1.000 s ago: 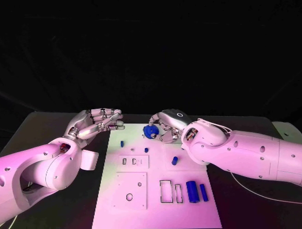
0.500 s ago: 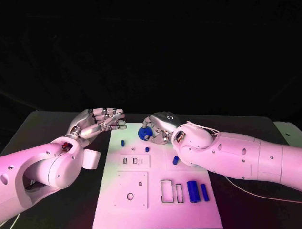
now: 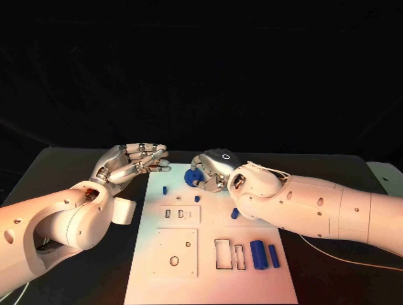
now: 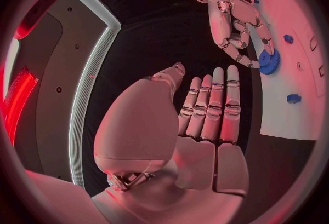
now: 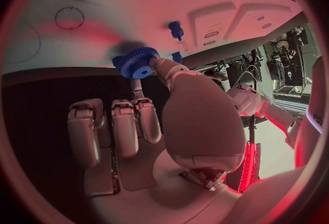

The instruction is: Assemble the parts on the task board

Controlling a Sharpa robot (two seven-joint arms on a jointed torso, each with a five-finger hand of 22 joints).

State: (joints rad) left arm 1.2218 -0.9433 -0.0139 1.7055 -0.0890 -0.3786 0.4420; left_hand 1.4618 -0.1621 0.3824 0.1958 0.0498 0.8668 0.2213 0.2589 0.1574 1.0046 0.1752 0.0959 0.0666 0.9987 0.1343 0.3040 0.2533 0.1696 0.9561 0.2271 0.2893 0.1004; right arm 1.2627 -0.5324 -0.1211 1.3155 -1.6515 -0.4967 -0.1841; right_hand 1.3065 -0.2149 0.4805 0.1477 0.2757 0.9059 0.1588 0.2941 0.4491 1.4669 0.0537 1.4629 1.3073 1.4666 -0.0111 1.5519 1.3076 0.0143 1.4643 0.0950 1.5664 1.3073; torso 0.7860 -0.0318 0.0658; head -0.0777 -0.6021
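Near edge of task board [image 3: 211, 279]: blue bars [image 3: 257, 255] by rectangular slots. Far end: right hand [image 3: 216, 169] pinches blue gear [image 3: 193, 177] in fingers [image 5: 147, 117], just above board. Keep gear level, lower slowly. Left hand [image 3: 131, 162] beside board over worktop [image 3: 64, 168]: fingers together, holding nothing.

Matt white task board [image 3: 211, 254], blue gear [image 5: 135, 63] (toothed plastic).
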